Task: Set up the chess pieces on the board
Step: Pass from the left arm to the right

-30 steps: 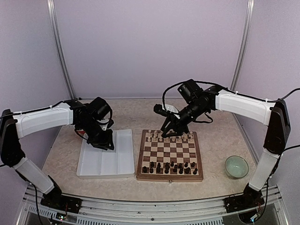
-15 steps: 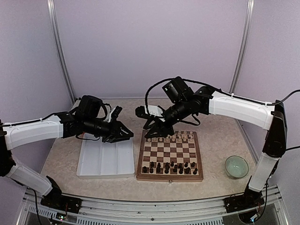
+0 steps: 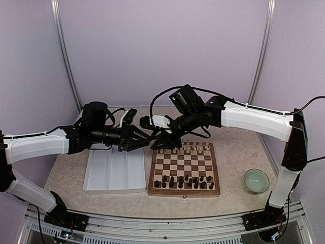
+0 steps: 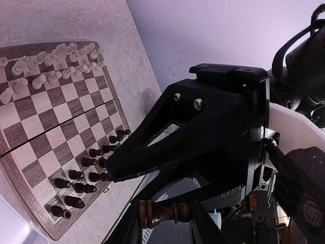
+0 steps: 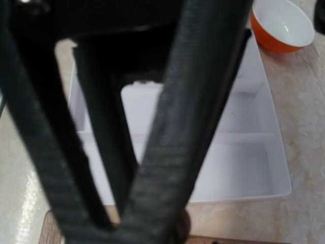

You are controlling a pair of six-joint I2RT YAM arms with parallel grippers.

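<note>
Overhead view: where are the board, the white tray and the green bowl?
board (image 3: 184,165): overhead view, on its bare middle squares.
tray (image 3: 114,175): overhead view, on its bare white floor.
bowl (image 3: 256,181): overhead view, on its pale inside.

A white divided plastic tray (image 3: 114,175) lay left of the square wooden chessboard (image 3: 184,192), a pale green round bowl (image 3: 256,180) right of it; dark chess pieces (image 3: 183,182) occupied its near rows.
</note>
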